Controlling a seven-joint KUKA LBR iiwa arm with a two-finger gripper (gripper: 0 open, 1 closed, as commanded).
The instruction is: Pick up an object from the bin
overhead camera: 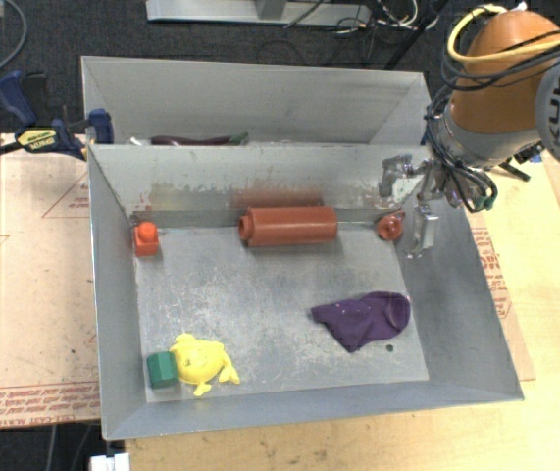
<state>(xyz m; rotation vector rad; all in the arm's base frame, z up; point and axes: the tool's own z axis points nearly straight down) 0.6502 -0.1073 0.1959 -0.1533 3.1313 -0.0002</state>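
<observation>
Claw (412, 222) of mine: just beside small red ball (389, 228), far right; clenched or released, I cannot tell. Red-brown cylinder (289, 227) nearby; purple cloth (363, 320) apart.

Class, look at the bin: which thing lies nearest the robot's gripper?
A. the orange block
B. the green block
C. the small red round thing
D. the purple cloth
C: the small red round thing lies at the back right, just beside the gripper, while the purple cloth lies further toward the front.

High oblique view over bin (260, 292)
</observation>
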